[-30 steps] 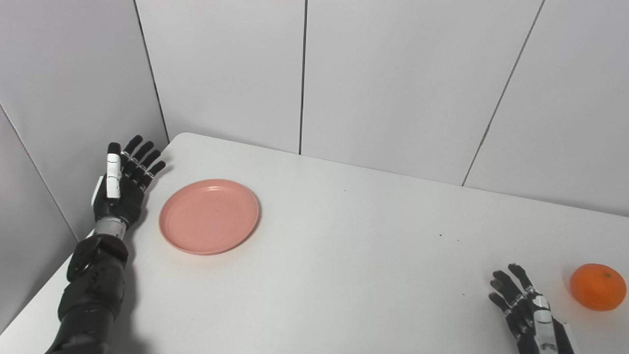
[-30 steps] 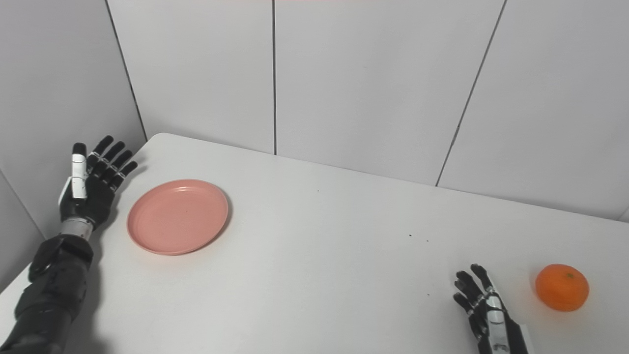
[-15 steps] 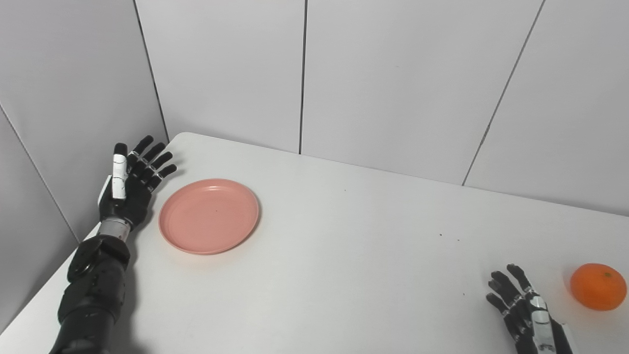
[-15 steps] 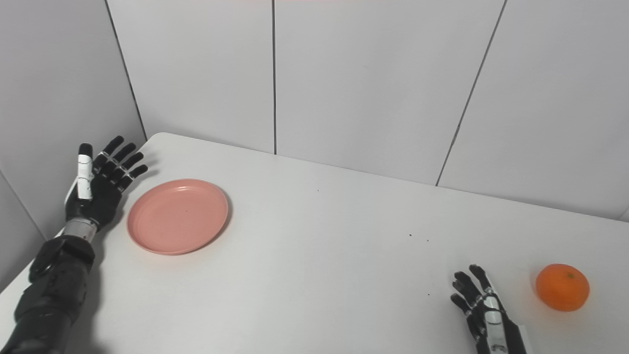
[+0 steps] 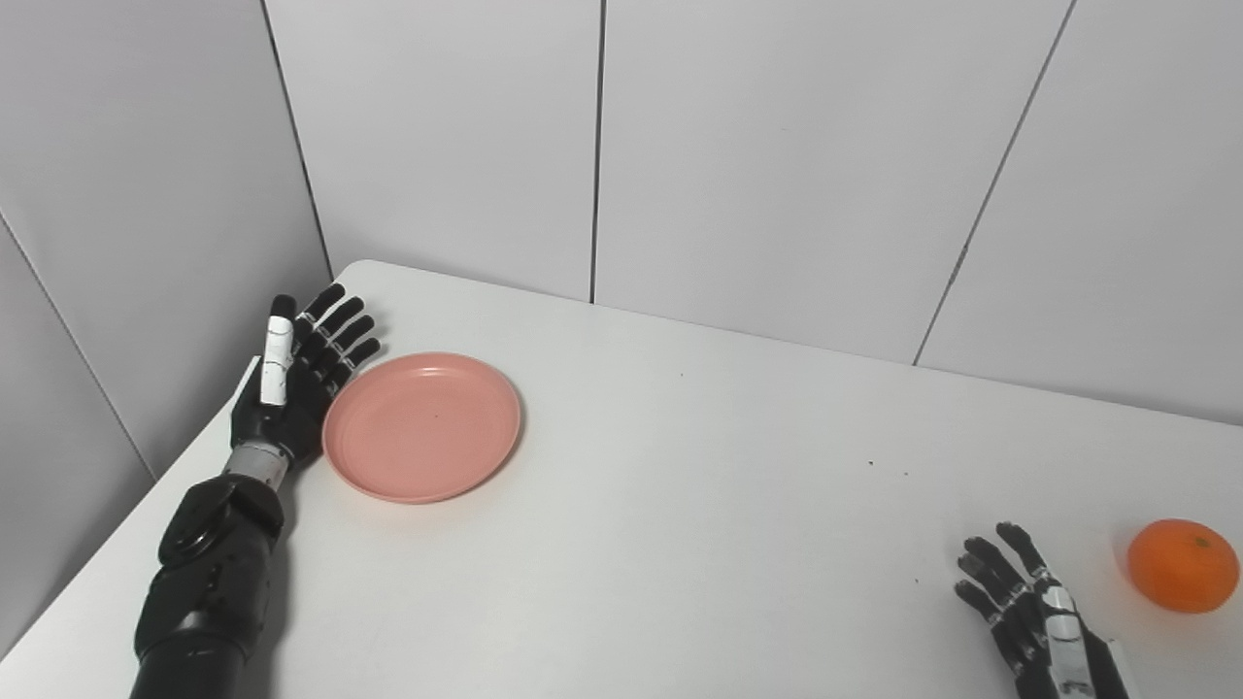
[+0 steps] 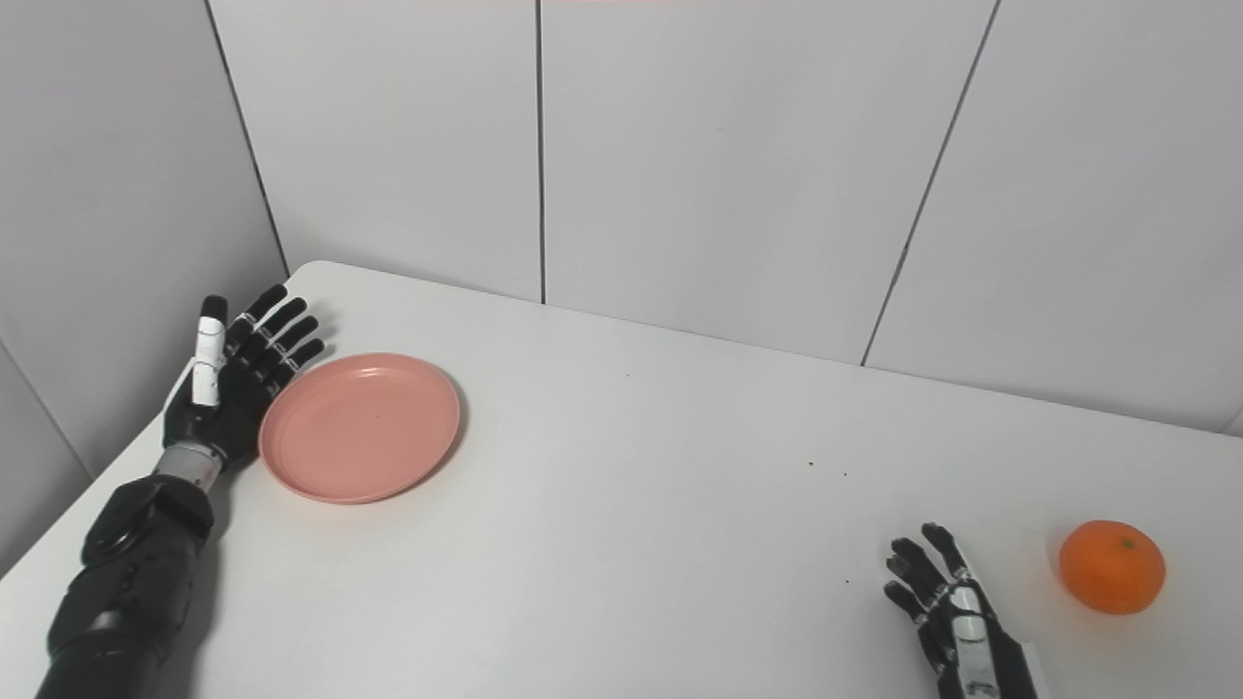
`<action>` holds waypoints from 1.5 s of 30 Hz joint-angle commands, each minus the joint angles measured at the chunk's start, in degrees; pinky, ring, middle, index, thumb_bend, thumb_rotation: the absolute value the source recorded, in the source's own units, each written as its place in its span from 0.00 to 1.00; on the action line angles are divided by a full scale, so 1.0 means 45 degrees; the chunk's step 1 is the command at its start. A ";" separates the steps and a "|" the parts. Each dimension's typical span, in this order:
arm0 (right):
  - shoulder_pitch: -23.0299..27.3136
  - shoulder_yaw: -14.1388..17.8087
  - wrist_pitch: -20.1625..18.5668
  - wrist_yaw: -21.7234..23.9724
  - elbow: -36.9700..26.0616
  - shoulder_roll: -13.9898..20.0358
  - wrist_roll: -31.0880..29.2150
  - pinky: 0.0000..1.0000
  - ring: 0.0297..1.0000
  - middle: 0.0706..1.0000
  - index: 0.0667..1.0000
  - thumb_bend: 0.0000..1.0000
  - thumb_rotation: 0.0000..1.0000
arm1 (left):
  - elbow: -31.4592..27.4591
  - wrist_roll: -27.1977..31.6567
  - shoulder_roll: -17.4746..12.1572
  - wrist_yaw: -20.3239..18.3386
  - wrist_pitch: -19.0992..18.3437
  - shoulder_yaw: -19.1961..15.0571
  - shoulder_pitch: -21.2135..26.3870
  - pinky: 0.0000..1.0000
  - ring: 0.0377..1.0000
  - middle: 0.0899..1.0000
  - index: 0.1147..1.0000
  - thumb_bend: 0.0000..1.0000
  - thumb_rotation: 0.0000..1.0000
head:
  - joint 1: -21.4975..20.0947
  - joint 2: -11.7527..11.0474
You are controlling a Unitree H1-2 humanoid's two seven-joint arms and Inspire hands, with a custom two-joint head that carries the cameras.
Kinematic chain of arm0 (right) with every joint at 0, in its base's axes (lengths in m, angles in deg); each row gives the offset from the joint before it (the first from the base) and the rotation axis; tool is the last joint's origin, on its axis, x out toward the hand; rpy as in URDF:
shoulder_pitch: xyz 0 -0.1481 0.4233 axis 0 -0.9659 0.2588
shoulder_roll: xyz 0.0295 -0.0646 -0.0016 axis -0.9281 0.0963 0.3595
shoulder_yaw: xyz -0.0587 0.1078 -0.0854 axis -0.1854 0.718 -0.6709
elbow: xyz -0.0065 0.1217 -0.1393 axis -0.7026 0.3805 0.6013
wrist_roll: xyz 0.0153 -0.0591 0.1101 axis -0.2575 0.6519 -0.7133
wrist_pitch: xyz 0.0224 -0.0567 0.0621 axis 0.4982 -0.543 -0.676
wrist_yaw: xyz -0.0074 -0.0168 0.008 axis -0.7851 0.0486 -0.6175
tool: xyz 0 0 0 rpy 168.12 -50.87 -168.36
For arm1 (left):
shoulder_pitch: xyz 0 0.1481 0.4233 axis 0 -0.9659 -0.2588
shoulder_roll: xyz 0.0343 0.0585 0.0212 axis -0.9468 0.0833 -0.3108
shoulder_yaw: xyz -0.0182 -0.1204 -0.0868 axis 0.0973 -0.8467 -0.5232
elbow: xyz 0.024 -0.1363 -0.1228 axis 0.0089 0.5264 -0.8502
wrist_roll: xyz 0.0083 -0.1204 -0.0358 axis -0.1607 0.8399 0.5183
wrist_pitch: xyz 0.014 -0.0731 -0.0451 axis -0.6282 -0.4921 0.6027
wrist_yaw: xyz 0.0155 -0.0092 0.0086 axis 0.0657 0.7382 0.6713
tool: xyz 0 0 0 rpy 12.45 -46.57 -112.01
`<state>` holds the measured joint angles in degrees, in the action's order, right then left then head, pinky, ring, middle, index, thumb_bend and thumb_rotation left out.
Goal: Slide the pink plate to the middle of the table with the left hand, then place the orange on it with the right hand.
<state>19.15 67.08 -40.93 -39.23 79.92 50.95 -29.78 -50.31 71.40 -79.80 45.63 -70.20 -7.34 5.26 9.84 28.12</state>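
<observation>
The pink plate (image 5: 422, 425) lies flat on the white table (image 5: 680, 505), toward its far left. My left hand (image 5: 296, 374) stands on edge with its fingers straight and apart, its palm against the plate's left rim. It holds nothing. The orange (image 5: 1182, 565) rests near the table's right front edge. My right hand (image 5: 1034, 616) is open at the bottom right, fingers spread, a short gap left of the orange and not touching it.
Grey wall panels (image 5: 777, 165) close off the table at the back and along the left side, right behind my left hand. A few small dark specks (image 5: 871, 464) dot the table surface.
My left hand has moved right from the table's left edge up to the plate's rim, and the plate has shifted slightly right. My right hand has barely moved in the view.
</observation>
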 commanded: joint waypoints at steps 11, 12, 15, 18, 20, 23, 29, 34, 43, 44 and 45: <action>-0.0777 -0.0251 -0.0466 0.0053 0.0672 -0.0375 -0.0170 0.87 0.86 0.84 0.90 0.80 0.90 | -0.0550 -0.0095 -0.0154 0.0157 -0.0192 0.0158 0.0277 1.00 0.89 0.87 0.84 0.96 0.77 | -0.0011 0.0073; -0.0776 -0.0256 -0.0464 0.0049 0.0669 -0.0375 -0.0158 0.87 0.86 0.84 0.90 0.80 0.90 | -0.0646 -0.0072 -0.0111 0.0251 -0.0316 0.0143 0.0234 1.00 0.89 0.87 0.84 0.96 0.77 | -0.0011 0.0073; -0.0782 -0.0268 -0.0441 0.0045 0.0661 -0.0376 -0.0132 0.86 0.86 0.83 0.90 0.80 0.90 | -0.0899 -0.0053 0.0034 0.0404 -0.0557 0.0126 0.0107 1.00 0.92 0.90 0.86 0.94 0.79 | -0.0011 0.0073; -0.0771 -0.0275 -0.0501 0.0021 0.0624 -0.0395 -0.0135 0.86 0.86 0.83 0.90 0.80 0.89 | -0.1131 0.0004 0.0167 0.0532 -0.0883 0.0104 0.0057 1.00 0.93 0.89 0.84 0.91 0.82 | -0.0026 0.0136; -0.0780 -0.0294 -0.0523 0.0006 0.0585 -0.0406 -0.0114 0.86 0.86 0.83 0.90 0.80 0.90 | -0.1269 0.0056 0.0237 0.0545 -0.1099 0.0102 0.0031 1.00 0.94 0.89 0.84 0.90 0.83 | -0.0049 0.0161; -0.0795 -0.0301 -0.0580 0.0008 0.0542 -0.0422 -0.0161 0.87 0.86 0.83 0.90 0.80 0.90 | -0.1152 0.0107 0.0218 0.0301 -0.1168 0.0154 0.0043 1.00 0.95 0.91 0.86 0.89 0.84 | -0.0064 0.0176; -0.0774 -0.0314 -0.0571 0.0017 0.0568 -0.0428 -0.0144 0.87 0.87 0.83 0.90 0.79 0.90 | -0.1052 0.0301 0.0309 0.0124 -0.1609 0.0206 0.0039 1.00 0.93 0.89 0.84 0.93 0.80 | -0.0115 0.0226; -0.0775 -0.0336 -0.0553 -0.0011 0.0558 -0.0449 -0.0077 0.87 0.86 0.83 0.90 0.78 0.90 | -0.1243 0.0345 0.0572 0.0376 -0.1873 0.0264 -0.0107 0.95 0.90 0.86 0.81 0.92 0.79 | -0.0163 0.0264; -0.0772 -0.0348 -0.0622 -0.0040 0.0509 -0.0499 -0.0099 0.87 0.86 0.83 0.90 0.78 0.89 | -0.1648 0.0426 0.0791 0.0354 -0.2155 0.0418 -0.0319 0.89 0.87 0.85 0.84 0.88 0.81 | -0.0223 0.0306; -0.0771 -0.0345 -0.0652 -0.0055 0.0497 -0.0507 -0.0102 0.87 0.85 0.83 0.90 0.78 0.89 | -0.1642 0.0444 0.0814 0.0325 -0.2184 0.0417 -0.0337 0.88 0.87 0.85 0.84 0.88 0.81 | -0.0223 0.0306; -0.0772 -0.0344 -0.0684 -0.0071 0.0481 -0.0512 -0.0099 0.87 0.85 0.82 0.89 0.79 0.88 | -0.1629 0.0461 0.0837 0.0302 -0.2210 0.0411 -0.0354 0.88 0.87 0.84 0.84 0.88 0.81 | -0.0223 0.0306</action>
<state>18.84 66.53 -41.77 -39.45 79.32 50.35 -29.72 -57.59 72.97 -76.09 47.08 -78.77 -5.67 3.59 8.79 29.44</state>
